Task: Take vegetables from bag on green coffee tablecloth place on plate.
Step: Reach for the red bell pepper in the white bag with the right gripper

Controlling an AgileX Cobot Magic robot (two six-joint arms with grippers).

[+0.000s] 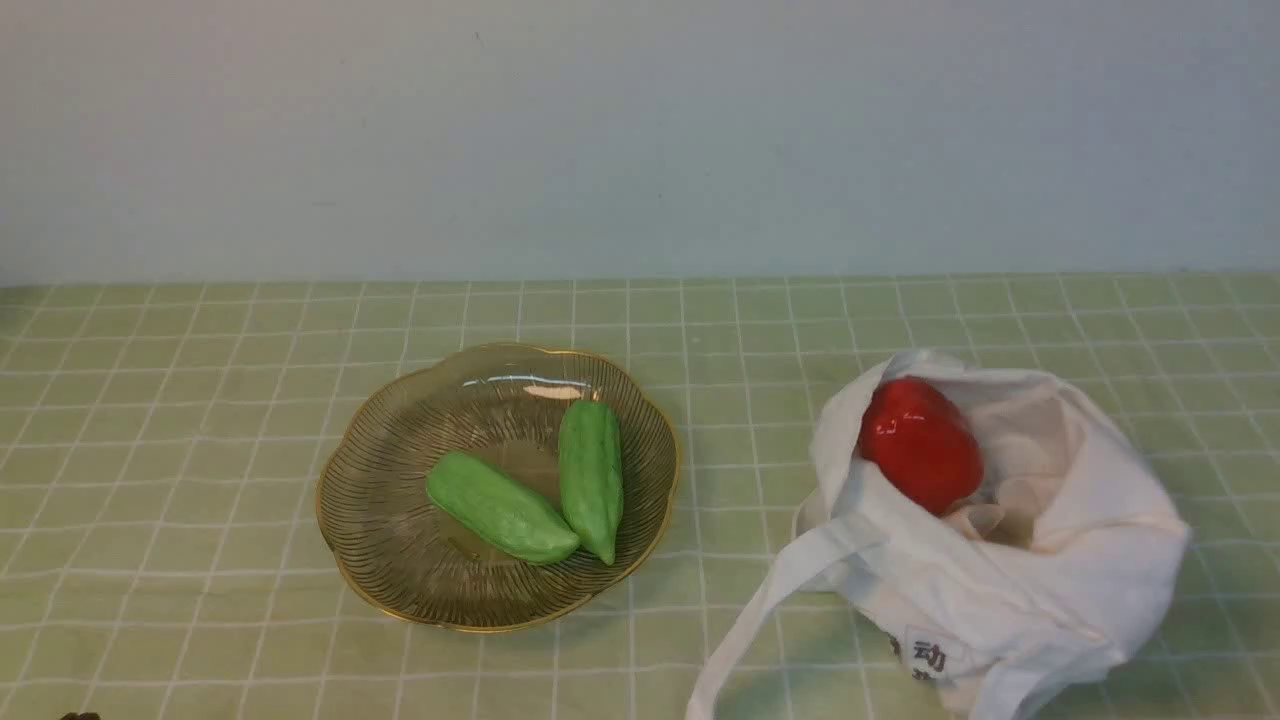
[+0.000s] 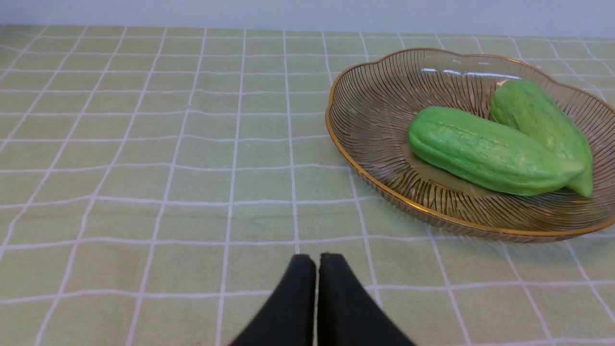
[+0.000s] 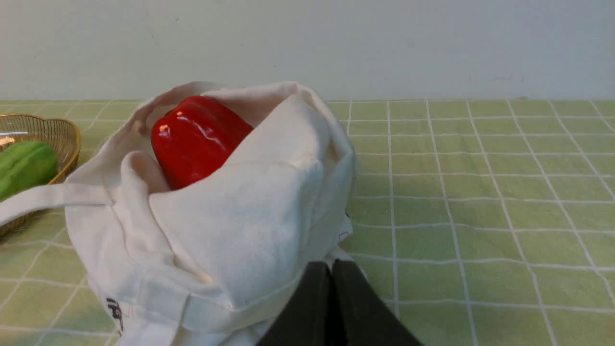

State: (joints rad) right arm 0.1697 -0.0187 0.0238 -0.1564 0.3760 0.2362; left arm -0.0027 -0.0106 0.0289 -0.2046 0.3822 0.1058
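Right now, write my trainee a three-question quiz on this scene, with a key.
1. True or false: the red pepper lies on the plate.
2. How many green vegetables are on the plate?
3. The left hand is: A) open, B) shut and empty, C) shut on a vegetable.

Key:
1. False; it sits in the bag.
2. Two.
3. B.
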